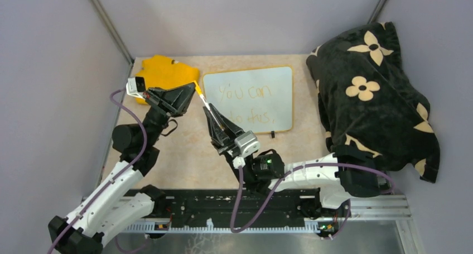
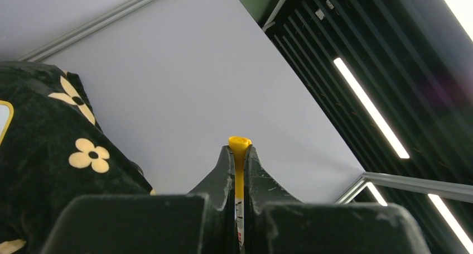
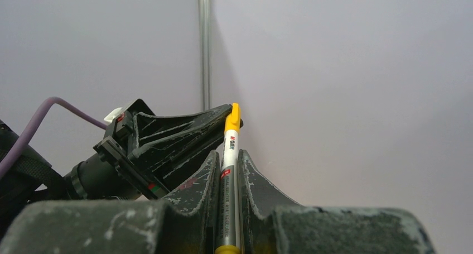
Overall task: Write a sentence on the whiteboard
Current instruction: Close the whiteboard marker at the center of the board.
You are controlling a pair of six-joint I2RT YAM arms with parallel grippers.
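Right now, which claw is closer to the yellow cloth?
Left. The left claw sits at the edge of the yellow cloth. The right claw is farther off, toward the arms' bases, beside the whiteboard.

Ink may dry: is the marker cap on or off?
On: the yellow cap meets the marker barrel with no tip showing; whether fully pressed, cannot tell.

cloth (image 1: 166,71) left of whiteboard (image 1: 245,78), blanket (image 1: 368,114) at right
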